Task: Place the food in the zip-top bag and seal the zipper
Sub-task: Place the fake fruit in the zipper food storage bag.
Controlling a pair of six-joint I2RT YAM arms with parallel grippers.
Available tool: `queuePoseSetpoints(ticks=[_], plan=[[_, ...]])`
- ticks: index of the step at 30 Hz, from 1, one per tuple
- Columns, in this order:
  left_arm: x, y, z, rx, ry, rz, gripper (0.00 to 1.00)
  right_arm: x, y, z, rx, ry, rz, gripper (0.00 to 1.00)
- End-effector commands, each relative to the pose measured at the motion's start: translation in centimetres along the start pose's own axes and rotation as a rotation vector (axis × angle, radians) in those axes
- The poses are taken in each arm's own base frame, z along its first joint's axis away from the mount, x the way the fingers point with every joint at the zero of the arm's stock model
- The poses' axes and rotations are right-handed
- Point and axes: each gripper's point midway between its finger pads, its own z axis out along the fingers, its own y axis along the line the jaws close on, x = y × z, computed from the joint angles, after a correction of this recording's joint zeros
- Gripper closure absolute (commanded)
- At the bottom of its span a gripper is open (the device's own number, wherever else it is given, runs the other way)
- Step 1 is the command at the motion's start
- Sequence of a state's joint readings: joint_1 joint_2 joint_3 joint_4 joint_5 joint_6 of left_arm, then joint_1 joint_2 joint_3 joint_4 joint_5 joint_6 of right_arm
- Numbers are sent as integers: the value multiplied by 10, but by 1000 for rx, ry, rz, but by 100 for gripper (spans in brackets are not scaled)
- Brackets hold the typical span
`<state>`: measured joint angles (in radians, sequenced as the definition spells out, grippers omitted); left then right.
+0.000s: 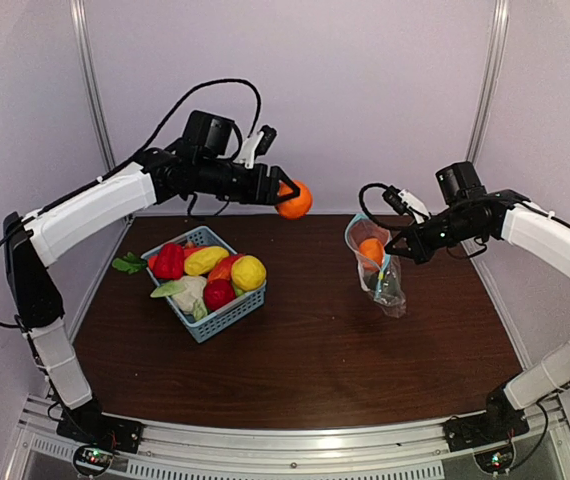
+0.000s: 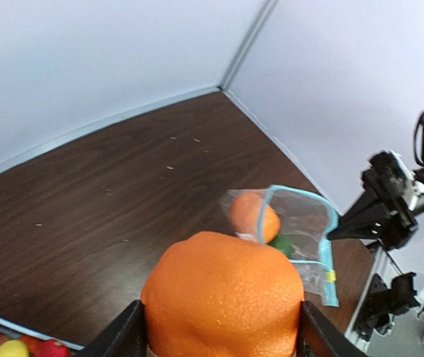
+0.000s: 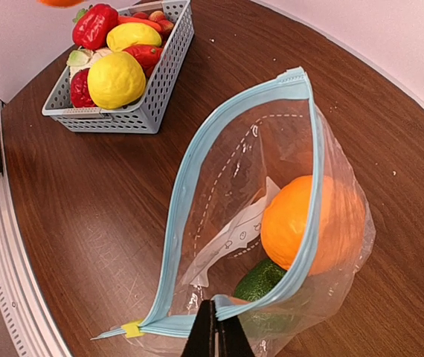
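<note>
Nearest my bases, the basket (image 1: 227,318) sits on the table (image 1: 315,370) left of centre and holds most of the food: a pepper (image 1: 169,261), a lemon (image 1: 248,272), another yellow piece, more red ones and something pale and leafy. A green leaf (image 1: 128,264) lies on the wood just beside the basket's left side. A little farther off and to the right, my right gripper (image 3: 213,331) is pinched fully closed on the rim of the bag (image 1: 390,288), close by the small yellow tab. It holds the bag upright; I cannot tell whether the bottom rests on the table. The zipper (image 3: 176,223) gapes wide, with the mouth turned toward my left arm. Inside lie a bagged orange (image 3: 305,223) and, under it, a dark green piece (image 3: 260,281). Farthest back and raised well above the table, my left gripper (image 1: 283,193) has its jaws spread around an orange (image 1: 296,199), gripping it on both sides. It hangs between basket and bag, short of the mouth. I judge the task to be early: two items are packed, a third is in the air, and several remain in the basket along with the leaf. The zipper is not yet sealed, and that step comes last.
</note>
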<state>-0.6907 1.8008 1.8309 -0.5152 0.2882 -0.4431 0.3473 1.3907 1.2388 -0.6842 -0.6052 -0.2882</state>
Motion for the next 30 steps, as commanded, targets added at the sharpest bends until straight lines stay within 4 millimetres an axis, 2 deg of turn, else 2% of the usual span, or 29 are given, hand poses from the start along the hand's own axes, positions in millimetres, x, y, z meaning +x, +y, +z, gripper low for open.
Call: queuePoseSetpoints(ticks=[1,7,10,20,26,30], plan=[[-3,-57,17,230,-50,-28,46,-12,2,-4,-9,-30,-12,100],[19,-109,51,370,-2,-51,47,-17,10,-6,-50,-47,-11,100],[28,-118,67,365,14,-57,48,-19,14,-9,-73,-58,-11,100],[42,-112,99,303,36,-102,48,-21,31,-15,-148,-85,-32,100],[46,-97,112,224,40,-129,48,-18,45,-17,-219,-88,-48,100],[59,-87,127,182,91,-159,47,-23,48,-22,-228,-114,-62,100]])
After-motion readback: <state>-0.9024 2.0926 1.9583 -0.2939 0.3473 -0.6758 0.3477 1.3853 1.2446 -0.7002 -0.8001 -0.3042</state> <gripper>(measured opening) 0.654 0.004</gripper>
